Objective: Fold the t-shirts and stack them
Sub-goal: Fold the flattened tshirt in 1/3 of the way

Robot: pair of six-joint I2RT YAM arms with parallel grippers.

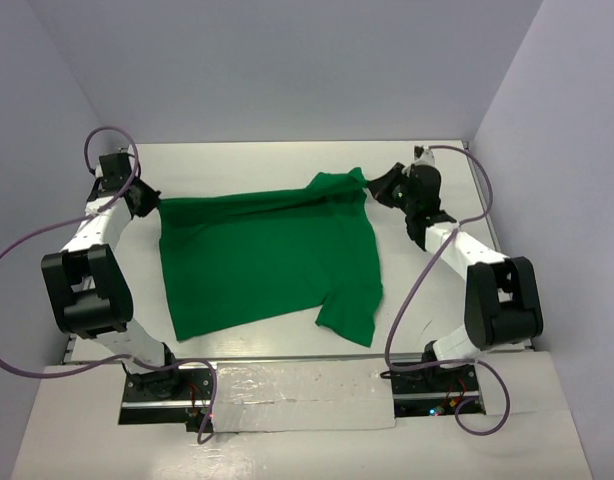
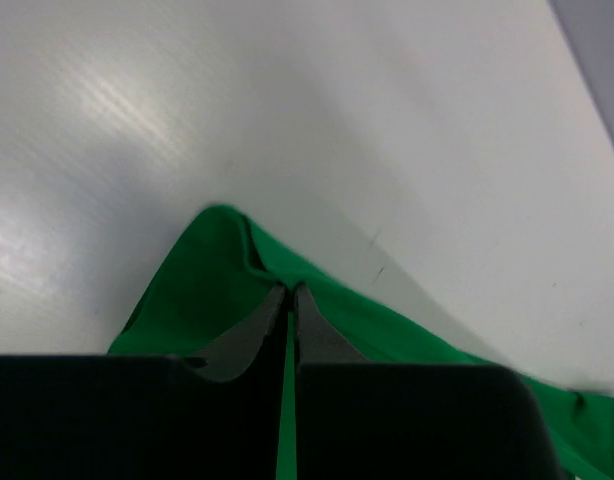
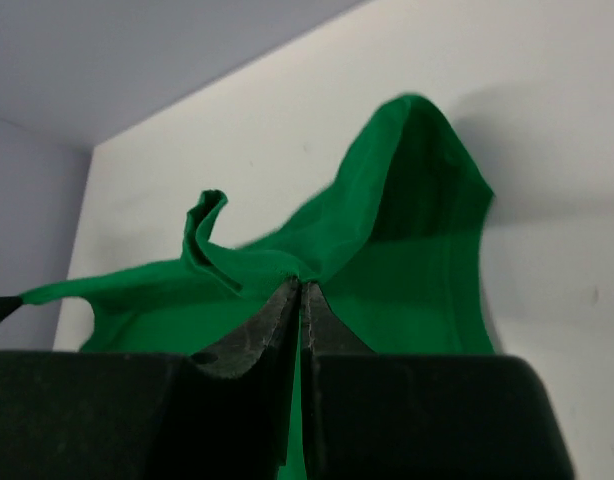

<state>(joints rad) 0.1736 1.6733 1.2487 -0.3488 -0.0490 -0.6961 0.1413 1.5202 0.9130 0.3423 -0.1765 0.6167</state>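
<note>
Green t-shirt (image 1: 267,255) lies spread mid-frame on the white bench (image 1: 247,160), its far edge lifted and taut. Left tool (image 2: 290,290) pinches its upper-left corner. Right tool (image 3: 300,285) pinches the bunched upper-right corner, both clamped tight on cloth.

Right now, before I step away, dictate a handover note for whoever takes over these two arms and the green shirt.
Left gripper: shut on the far-left corner of the plain bright-green cloth t-shirt.
Right gripper: shut on its far-right corner, cloth bunched there.
The shirt lies mostly spread on the white table between the arms.
Done: both corners gripped.
To do: no fold visible yet; fold and stack.
</note>
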